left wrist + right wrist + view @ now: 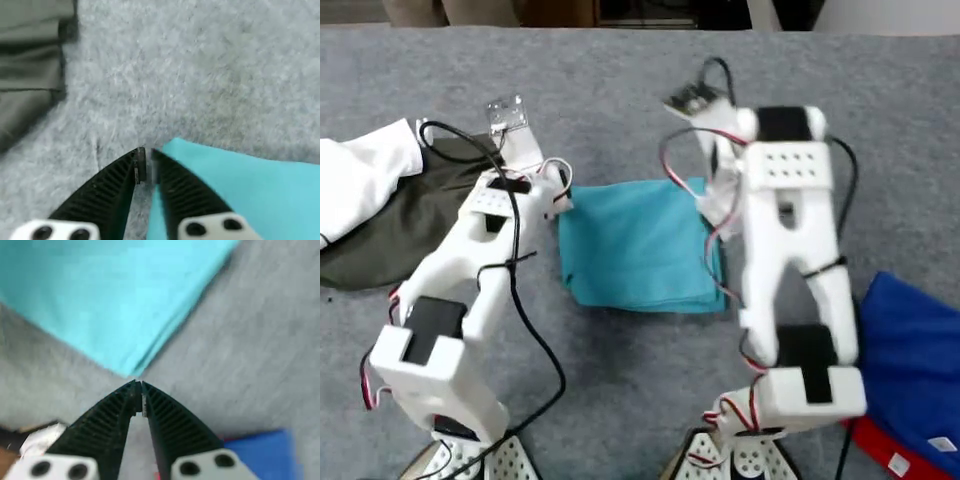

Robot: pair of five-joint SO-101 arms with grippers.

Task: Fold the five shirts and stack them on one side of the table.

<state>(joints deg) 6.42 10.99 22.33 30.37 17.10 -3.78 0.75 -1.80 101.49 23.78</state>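
The left fingers (145, 165) are clenched, tips together, down on the grey desk (200, 65) right at one far corner of the teal shirt (250, 190). The cloth lies against the side of one finger, and no fabric shows between the tips. The right fingers (140, 392) are clenched as well, with their tips meeting above the desk by the shirt's near right corner.

The teal shirt is folded into a flat rectangle in the middle of the desk, between the two arms. Its long axis runs across the desk from arm to arm, and the stacked layer edges show along its near side.

Both arms stretch forward from their bases at the near edge. The left arm (470, 270) leans inward toward the shirt's corner. The right arm (790, 250) runs straight out, with its wrist bent down beside the shirt.

An unfolded dark shirt (410, 225) lies just beyond the left arm, with a white shirt (360, 180) partly on top of it. A blue shirt (915, 350) lies at the right edge over a red garment (880, 452).
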